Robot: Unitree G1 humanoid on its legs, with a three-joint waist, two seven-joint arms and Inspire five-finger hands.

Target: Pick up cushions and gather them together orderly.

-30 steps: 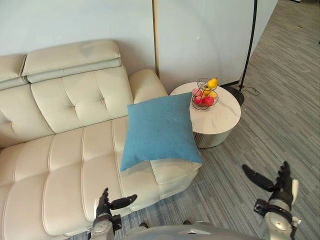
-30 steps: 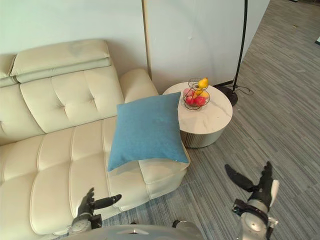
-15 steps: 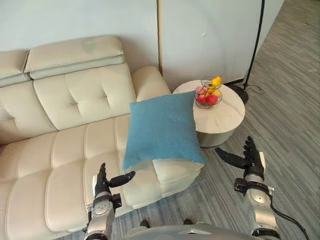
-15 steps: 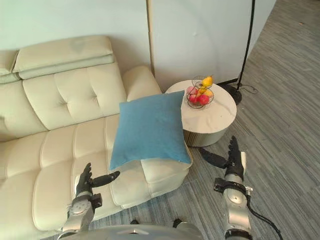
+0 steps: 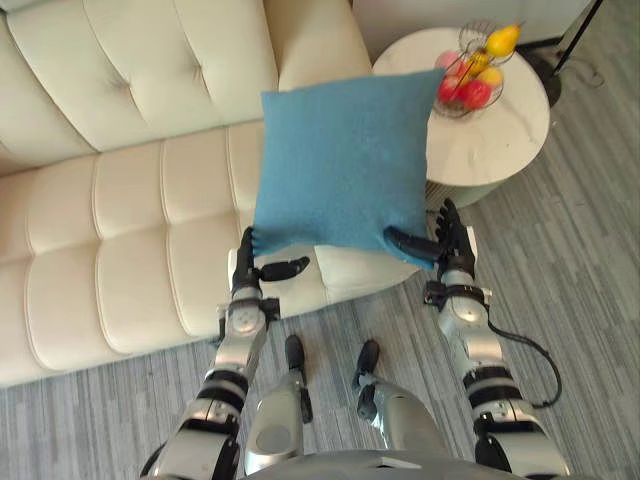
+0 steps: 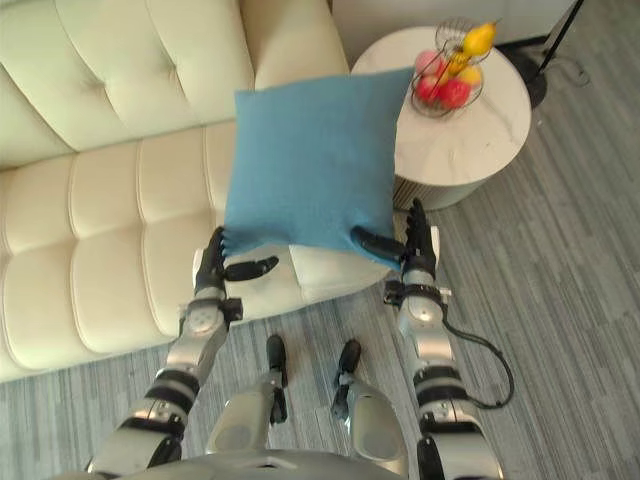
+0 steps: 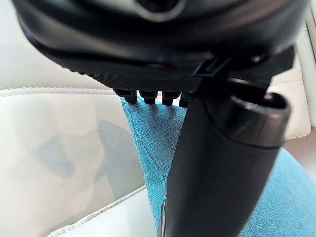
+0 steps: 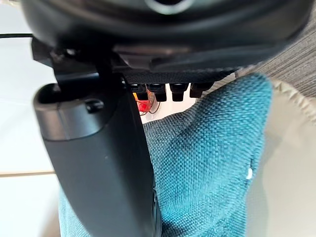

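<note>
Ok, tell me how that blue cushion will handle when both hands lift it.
Probably soft and floppy: the blue cushion is woven cloth, plump in the middle with thin corners. Likely light for its bulk. Gripped only at the lower corners, where the left hand and right hand are open, it may sag or fold; the weave should resist slipping.

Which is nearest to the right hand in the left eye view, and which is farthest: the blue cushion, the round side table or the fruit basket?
From the right hand:
1. Blue cushion: its lower right corner is at the hand's thumb.
2. Round side table: past the hand, on the cushion's right.
3. Fruit basket: on the table's far part.
</note>
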